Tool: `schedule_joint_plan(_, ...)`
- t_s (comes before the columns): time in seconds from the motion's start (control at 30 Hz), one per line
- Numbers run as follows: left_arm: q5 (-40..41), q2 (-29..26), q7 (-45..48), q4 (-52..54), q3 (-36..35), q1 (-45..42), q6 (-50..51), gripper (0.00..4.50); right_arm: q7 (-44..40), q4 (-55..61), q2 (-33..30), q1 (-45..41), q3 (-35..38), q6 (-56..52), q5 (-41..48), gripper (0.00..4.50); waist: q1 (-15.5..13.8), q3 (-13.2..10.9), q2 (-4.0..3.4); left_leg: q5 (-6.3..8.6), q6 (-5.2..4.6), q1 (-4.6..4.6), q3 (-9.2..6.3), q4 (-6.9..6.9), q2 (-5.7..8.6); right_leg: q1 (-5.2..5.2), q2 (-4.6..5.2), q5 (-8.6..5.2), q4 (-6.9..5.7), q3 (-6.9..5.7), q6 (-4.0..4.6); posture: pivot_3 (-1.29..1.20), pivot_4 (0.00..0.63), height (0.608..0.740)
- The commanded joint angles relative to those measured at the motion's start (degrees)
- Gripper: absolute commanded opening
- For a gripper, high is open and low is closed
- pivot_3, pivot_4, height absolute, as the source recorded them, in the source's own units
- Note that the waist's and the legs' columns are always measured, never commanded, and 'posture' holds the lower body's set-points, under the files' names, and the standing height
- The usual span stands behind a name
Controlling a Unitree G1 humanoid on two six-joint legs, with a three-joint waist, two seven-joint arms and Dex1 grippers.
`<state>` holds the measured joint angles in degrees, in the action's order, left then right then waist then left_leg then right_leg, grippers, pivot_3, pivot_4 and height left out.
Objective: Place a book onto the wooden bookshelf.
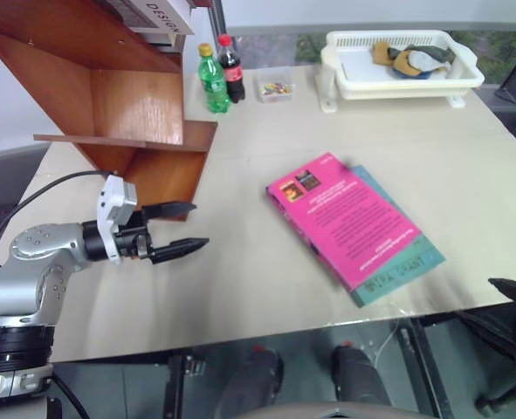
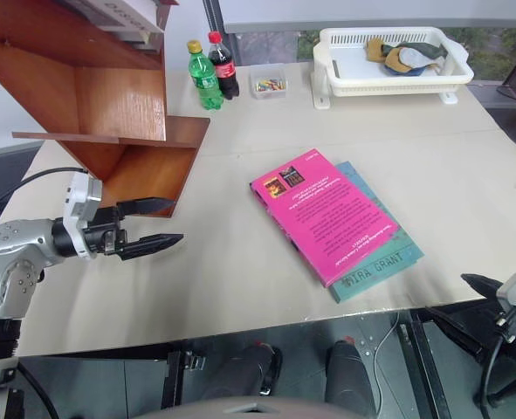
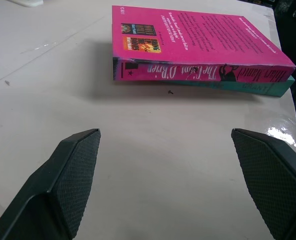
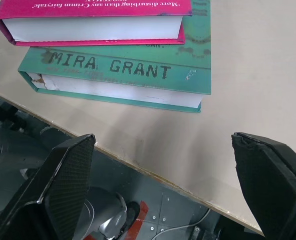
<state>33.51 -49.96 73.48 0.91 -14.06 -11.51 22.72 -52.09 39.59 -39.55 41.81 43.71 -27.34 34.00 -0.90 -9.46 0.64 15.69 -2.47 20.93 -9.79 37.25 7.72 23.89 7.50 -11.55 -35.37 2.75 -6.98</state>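
Two books lie stacked on the pale table (image 1: 266, 288), and neither gripper has hold of them. At the far left stands the wooden bookshelf (image 1: 127, 105), reddish-brown, with slanted side panels and flat boards; a few volumes sit on its upper board, one spine reading DESIGN. Just in front of the shelf's foot hovers the left gripper (image 1: 177, 229), its two black fingers spread wide with nothing between them, pointing across the table toward the books. In the left wrist view its pads (image 3: 77, 175) frame bare tabletop, with the stack beyond them and well apart.

Behind the shelf's right edge stand a green bottle (image 1: 212, 80) and a cola bottle (image 1: 232, 70) side by side, and just to their right is a small clear box (image 1: 276, 88) of coloured bits. Farther right, at the back of the table, sits a white basket (image 1: 467, 74) with some cloth items in it.

Right of the table's middle lies the book (image 1: 345, 218), bright pink, flat, cover up, on top of a teal-green book (image 1: 402, 271) whose edge and the name MIRA GRANT show past it toward the near table edge. The stack is turned at an angle to the table's edge.

At the far right, beyond the near corner of the table, is the right gripper (image 2: 485, 301), its fingers (image 4: 62, 185) likewise wide apart and empty, looking at the books' white page edges from just off the table edge.
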Motion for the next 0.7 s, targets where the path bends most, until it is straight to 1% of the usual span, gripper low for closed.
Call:
schedule_joint_plan(0.03,0.7,-0.7,0.0,0.7,-1.1,-0.7,0.1,4.50,-0.2,0.2,-0.5,-0.3,1.2,0.4,0.1,4.47,0.0,0.0,0.00,0.00,0.00,0.00,0.00,0.00,0.00,0.00,0.00,0.00,0.00,0.00,0.00,0.00,0.150,0.740)
schedule_joint_plan(0.23,2.4,0.2,-0.3,2.2,-1.1,-1.1,1.8,4.50,-0.5,-0.7,-0.2,-0.9,0.9,1.1,-0.1,4.47,0.0,0.0,0.00,0.00,0.00,0.00,-0.01,0.00,0.00,0.00,0.00,0.00,0.00,0.00,0.00,0.00,0.150,0.740)
schedule_joint_plan(0.43,4.6,1.0,2.0,2.9,-0.7,-2.7,2.0,4.50,0.9,-2.0,0.1,-2.6,0.9,2.0,-1.3,4.47,0.0,0.0,0.00,0.00,0.00,0.00,0.00,0.00,0.00,0.00,0.00,0.00,0.00,0.00,0.00,0.00,0.150,0.740)
schedule_joint_plan(0.67,8.8,1.3,8.2,7.6,1.2,-3.4,1.8,4.50,2.3,-3.9,-1.3,-9.2,-0.8,0.8,-0.2,4.47,0.0,0.0,-0.03,-0.01,0.01,0.00,0.01,0.00,-0.01,0.00,-0.01,0.01,0.00,0.01,0.01,0.00,0.150,0.740)
schedule_joint_plan(0.7,9.2,1.3,9.0,9.0,1.9,-3.2,1.9,4.50,2.5,-4.0,-1.9,-10.3,-1.5,0.4,-0.4,4.24,0.0,0.0,-0.03,-0.01,0.01,0.00,0.01,0.00,-0.01,0.00,-0.01,0.01,0.00,0.02,0.01,0.00,0.150,0.740)
